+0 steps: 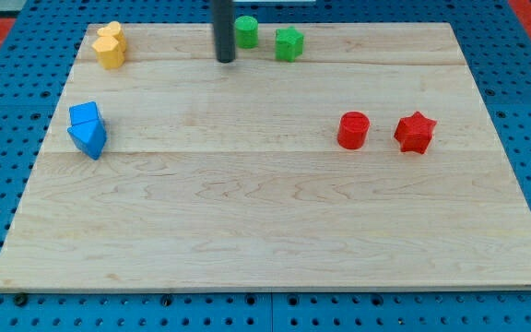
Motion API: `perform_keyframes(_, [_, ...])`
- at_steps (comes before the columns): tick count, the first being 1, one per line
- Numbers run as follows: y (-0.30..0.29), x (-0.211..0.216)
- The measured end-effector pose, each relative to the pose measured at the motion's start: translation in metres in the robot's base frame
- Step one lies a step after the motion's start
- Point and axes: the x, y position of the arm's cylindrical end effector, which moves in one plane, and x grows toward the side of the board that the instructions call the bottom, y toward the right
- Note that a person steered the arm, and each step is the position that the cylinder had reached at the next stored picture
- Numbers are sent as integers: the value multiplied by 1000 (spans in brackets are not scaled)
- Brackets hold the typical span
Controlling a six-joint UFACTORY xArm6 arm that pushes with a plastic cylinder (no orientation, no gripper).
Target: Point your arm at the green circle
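The green circle point(246, 31) is a round green block at the view's top, near the board's top edge. A green star-like block point(289, 43) sits just to its right. My tip point(226, 59) is the lower end of a dark rod that comes down from the view's top. It is still moving, just left of and slightly below the green circle, a small gap apart.
Two yellow blocks point(110, 46) sit together at the top left. Two blue blocks point(88, 128) sit together at the left. A red cylinder point(352, 130) and a red star point(415, 132) stand at the right. The wooden board point(265, 231) lies on a blue pegboard.
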Motion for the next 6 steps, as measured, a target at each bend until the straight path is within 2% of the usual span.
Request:
perform_keyframes(1, [-28, -21])
perform_keyframes(2, [-28, -58])
perform_keyframes(6, [5, -73])
